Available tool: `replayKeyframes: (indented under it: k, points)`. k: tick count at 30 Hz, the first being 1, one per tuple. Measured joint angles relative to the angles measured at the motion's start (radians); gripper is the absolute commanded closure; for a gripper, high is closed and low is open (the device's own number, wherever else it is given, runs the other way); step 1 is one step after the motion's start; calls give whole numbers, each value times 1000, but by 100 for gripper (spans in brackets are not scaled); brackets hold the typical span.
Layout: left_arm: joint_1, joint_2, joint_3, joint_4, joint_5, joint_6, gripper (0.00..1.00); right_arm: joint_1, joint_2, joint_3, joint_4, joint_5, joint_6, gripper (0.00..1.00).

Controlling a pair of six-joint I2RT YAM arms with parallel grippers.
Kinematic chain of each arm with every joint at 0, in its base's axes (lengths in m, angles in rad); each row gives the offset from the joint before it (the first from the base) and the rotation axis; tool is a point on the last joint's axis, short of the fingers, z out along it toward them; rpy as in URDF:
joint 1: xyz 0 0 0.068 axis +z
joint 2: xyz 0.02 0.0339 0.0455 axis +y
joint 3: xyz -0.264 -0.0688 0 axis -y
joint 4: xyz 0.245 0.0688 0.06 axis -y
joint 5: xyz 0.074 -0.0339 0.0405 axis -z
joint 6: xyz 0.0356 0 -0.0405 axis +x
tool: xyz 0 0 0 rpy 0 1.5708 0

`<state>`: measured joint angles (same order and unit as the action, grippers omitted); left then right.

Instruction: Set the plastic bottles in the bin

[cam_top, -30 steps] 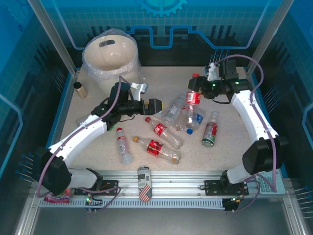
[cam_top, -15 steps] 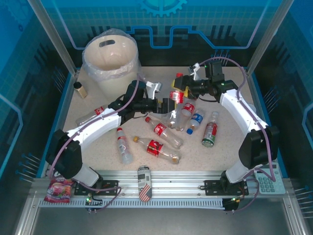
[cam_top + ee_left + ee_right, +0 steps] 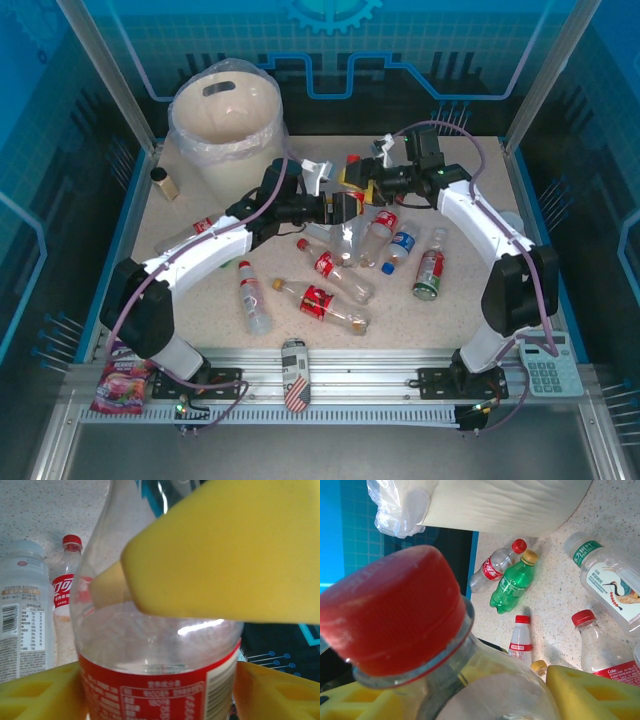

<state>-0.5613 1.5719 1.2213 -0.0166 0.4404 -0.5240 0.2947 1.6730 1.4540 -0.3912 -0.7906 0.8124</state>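
Plastic bottles [image 3: 328,266] mostly lie on the tabletop [image 3: 430,335]. One red-capped bottle [image 3: 357,192] is up in the air near the middle, and that is where things just changed.

From above: a second ago my right jaws held it alone, out at 3 o'clock from here. Now they have carried it over, and my left jaws have come in to meet it. The bin [image 3: 215,160] waits at 10 o'clock from the bottle, on my left arm's side.

Left wrist: my left jaws were wide open and have just closed in. Their yellow pads [image 3: 40,695] now press the label on both sides. A right pad [image 3: 225,555] sits just above them on the bottle.

Right wrist: my right jaws hug the neck under the red cap [image 3: 395,610]. They are still closed on it but may be starting to let go. The bin is at 12 o'clock here.

I think this is a hand-over, so my left arm can drop the bottle in.
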Motion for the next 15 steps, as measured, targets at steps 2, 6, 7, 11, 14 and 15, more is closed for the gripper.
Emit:
replayKeyframes:
  k: [2, 6, 7, 11, 14, 15]
  points:
    - [0, 0, 0, -2, -3, 2, 34, 0, 3, 1, 0, -1, 0, 32]
    - [0, 0, 0, -3, -3, 2, 37, 0, 3, 1, 0, -3, 1, 25]
    - [0, 0, 0, -2, -3, 2, 37, 0, 3, 1, 1, -4, 1, 23]
    - [0, 0, 0, -3, -3, 2, 37, -3, 4, 19, -7, -3, -4, 13]
    - [0, 0, 0, -5, -3, 2, 38, -19, 4, 42, -19, -3, -14, 7]
    - [2, 0, 0, -5, -3, 2, 38, -28, 4, 47, -20, -3, -17, 5]
